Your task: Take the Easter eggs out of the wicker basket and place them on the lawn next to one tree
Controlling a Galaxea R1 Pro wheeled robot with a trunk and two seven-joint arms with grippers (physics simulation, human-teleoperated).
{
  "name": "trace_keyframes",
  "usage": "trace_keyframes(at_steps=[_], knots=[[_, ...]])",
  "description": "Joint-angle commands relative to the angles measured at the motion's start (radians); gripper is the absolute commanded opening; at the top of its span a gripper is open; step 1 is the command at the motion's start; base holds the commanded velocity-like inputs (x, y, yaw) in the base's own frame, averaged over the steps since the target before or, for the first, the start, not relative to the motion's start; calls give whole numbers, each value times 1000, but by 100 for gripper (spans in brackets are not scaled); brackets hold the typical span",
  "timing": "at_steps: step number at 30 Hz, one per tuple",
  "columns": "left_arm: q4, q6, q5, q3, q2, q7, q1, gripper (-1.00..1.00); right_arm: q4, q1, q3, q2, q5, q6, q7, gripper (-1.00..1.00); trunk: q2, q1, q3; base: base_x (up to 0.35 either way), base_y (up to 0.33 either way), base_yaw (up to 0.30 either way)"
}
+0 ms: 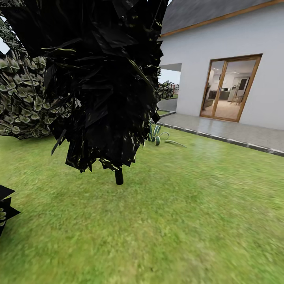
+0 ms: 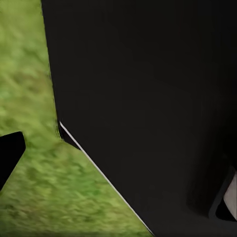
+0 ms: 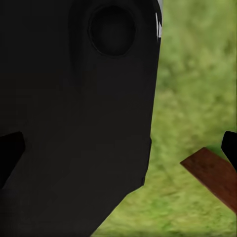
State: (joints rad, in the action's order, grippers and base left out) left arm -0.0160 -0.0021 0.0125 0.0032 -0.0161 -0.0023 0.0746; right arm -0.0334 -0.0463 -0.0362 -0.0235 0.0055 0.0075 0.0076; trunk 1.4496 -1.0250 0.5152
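Observation:
The lawn (image 1: 189, 213) spreads across the head view, short green grass. The Easter eggs, the wicker basket and the thick grey-brown tree are out of view. In the right wrist view my right gripper (image 3: 118, 150) is open, its black fingertips (image 3: 10, 153) at the two edges of the picture with nothing held; behind it are my black body and grass. In the left wrist view my left gripper (image 2: 118, 163) looks open too, with one black fingertip (image 2: 9, 155) over the lawn (image 2: 34, 187) and nothing in it.
A dark narrow cypress-like tree (image 1: 102, 79) on a short trunk (image 1: 118, 177) stands close ahead to the left. A leafy bush (image 1: 19, 102) is at far left, with a spiky plant (image 1: 156, 136) behind. The white house (image 1: 236, 35) with a glass door (image 1: 230, 88) and paved terrace (image 1: 236, 132) lies right. A brown plank (image 3: 212, 177) lies on the grass.

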Motion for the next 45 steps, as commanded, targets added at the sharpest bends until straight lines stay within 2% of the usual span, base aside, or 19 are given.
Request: trace_keyframes(at_steps=[1, 6, 17, 23, 33, 40, 42, 45], knots=[[-2, -1, 0, -1, 6, -2, 1, 100, -3, -1, -4, 0, 1, 1, 0, 100, 0, 0, 1, 0, 0, 0], [-1, 1, -3, -5, 8, -4, 1, 100, -12, -1, -4, 0, 1, 0, 1, 100, 0, 0, 1, 90, 0, 0], [1, 2, -9, -9, 8, -4, 1, 100, -13, -1, -5, 0, 1, 0, 1, 100, 0, 0, 1, 320, 0, -8], [1, 1, -9, -9, 7, -3, 1, 100, -21, -1, -5, 2, 1, -1, 2, 100, 0, 0, 1, 287, -78, -251], [1, 1, -9, -8, 6, -4, 1, 100, -28, -1, -6, 3, 2, -3, 2, 100, 0, 0, 1, 31, -20, -298], [2, 1, -11, -8, 4, -1, 1, 100, -28, -1, -6, 15, 2, -3, 2, 100, 0, 0, 1, 156, -195, -280], [2, 1, -23, -8, 3, 0, 1, 100, -28, -1, -6, 15, 2, -3, 2, 100, 0, 0, 1, 195, -261, -101], [2, 2, -76, -8, 2, 2, 1, 100, -28, -1, -7, 16, 2, -3, 2, 100, 0, 0, 1, 197, -273, -28]])
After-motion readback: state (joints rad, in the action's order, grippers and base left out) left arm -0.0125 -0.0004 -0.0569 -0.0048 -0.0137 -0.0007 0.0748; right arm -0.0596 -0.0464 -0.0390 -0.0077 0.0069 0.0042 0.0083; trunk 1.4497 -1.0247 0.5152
